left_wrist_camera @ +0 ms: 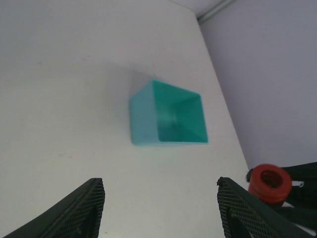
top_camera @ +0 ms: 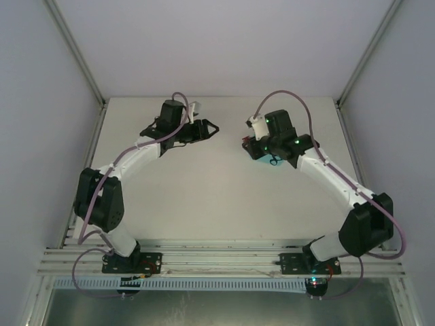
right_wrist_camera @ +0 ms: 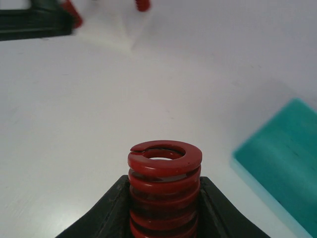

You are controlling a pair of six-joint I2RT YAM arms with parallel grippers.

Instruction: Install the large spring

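The large red spring (right_wrist_camera: pixel 165 171) stands upright between my right gripper's (right_wrist_camera: pixel 165 182) black fingers, which are shut on its lower coils. Its end coil also shows at the right edge of the left wrist view (left_wrist_camera: pixel 270 183). In the top view the right gripper (top_camera: pixel 251 144) hovers at the back middle of the table, over a teal bin (top_camera: pixel 264 155). A white fixture (right_wrist_camera: pixel 121 29) holding a small red spring (right_wrist_camera: pixel 142 5) sits far ahead of it. My left gripper (left_wrist_camera: pixel 161 191) is open and empty, facing the teal bin (left_wrist_camera: pixel 168 116); in the top view it (top_camera: pixel 207 129) is beside the fixture (top_camera: pixel 196 107).
The teal bin (right_wrist_camera: pixel 282 171) is open-topped and looks empty. The left gripper's black finger (right_wrist_camera: pixel 34 22) lies near the white fixture. Grey walls with aluminium posts (top_camera: pixel 78 58) close in the table at the back and sides.
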